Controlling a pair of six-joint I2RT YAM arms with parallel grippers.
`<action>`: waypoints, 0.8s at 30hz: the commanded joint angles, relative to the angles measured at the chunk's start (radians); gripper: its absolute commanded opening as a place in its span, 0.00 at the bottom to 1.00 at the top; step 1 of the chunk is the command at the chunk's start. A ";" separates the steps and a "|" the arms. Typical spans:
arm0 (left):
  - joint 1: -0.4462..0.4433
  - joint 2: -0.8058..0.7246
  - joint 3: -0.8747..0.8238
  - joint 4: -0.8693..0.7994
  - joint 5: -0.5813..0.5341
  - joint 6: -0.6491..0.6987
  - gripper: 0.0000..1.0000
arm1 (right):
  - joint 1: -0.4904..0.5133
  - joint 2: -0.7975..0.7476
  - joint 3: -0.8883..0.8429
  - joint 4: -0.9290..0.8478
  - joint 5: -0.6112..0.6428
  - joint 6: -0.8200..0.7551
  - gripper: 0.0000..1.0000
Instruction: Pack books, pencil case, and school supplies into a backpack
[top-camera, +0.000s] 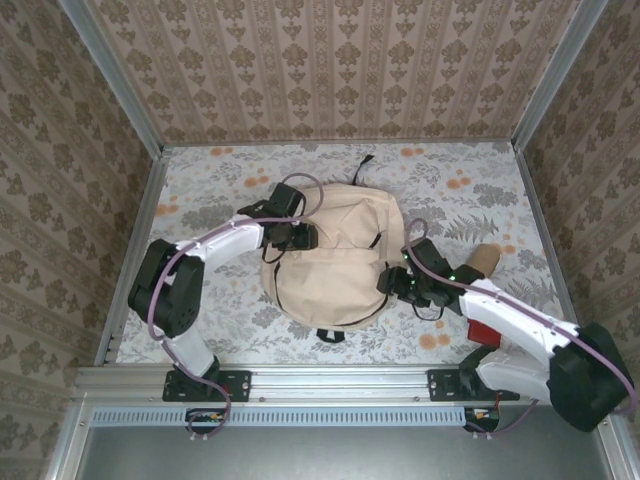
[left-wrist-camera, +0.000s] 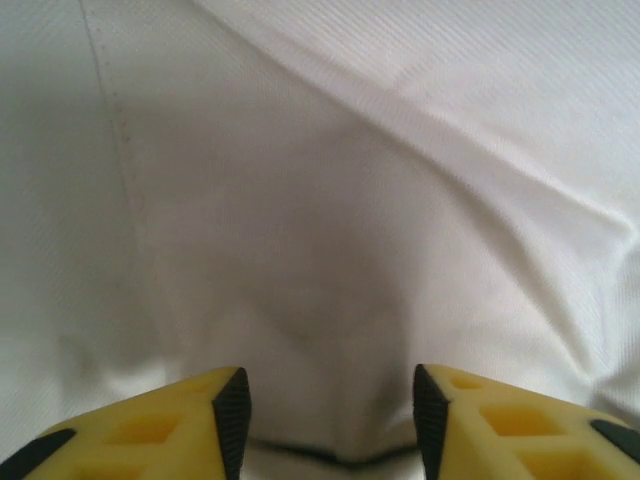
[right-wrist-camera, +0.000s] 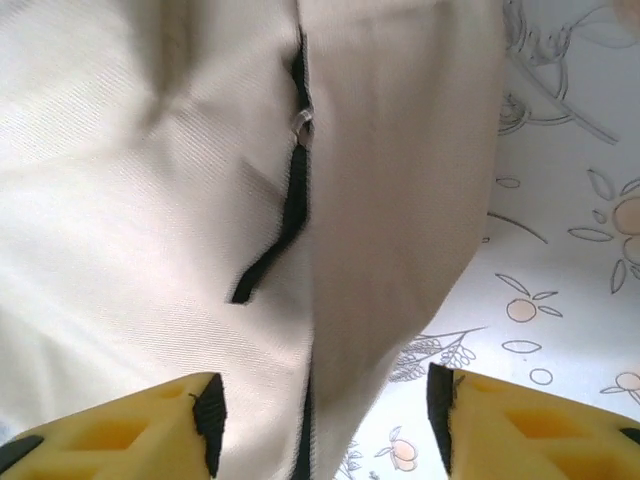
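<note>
**Both pincers open at the backpack, nothing clamped**

Left gripper (left-wrist-camera: 330, 410): the jaws stand apart, at roughly a middle opening. Its black pads (left-wrist-camera: 232, 415) face each other across a clear gap. Pale fabric of the backpack (top-camera: 330, 265) lies directly beneath, gently creased, and neither pad pinches it. From above, this gripper sits over the bag's upper left part.

Right gripper (right-wrist-camera: 325, 410): the jaws stand wide apart and hold nothing. The bag's right edge runs down into the gap between the fingers. A dark zipper line (right-wrist-camera: 293, 215) follows that edge, with a small clear ring (right-wrist-camera: 303, 118) on it. From above, this gripper is at the bag's lower right side.

Backpack: it lies flat near the middle of the flower-patterned table (top-camera: 200, 190), between the two arms. Its small black top loop (top-camera: 366, 160) points toward the near edge of the table.

Surroundings: a tan object (top-camera: 487, 258) lies on the table to the right of the bag, apart from it; what it is cannot be told. A flat red thing (top-camera: 483, 331) shows beside the right arm, partly covered by it.
</note>
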 joint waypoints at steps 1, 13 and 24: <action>-0.069 -0.072 0.075 -0.106 -0.093 0.025 0.55 | -0.041 -0.069 0.060 -0.080 0.055 -0.044 0.70; -0.281 0.152 0.418 -0.199 -0.167 0.048 0.56 | -0.363 0.015 0.079 0.123 -0.214 -0.122 0.86; -0.367 0.438 0.763 -0.448 -0.259 0.091 0.51 | -0.476 0.175 0.072 0.242 -0.380 -0.122 0.83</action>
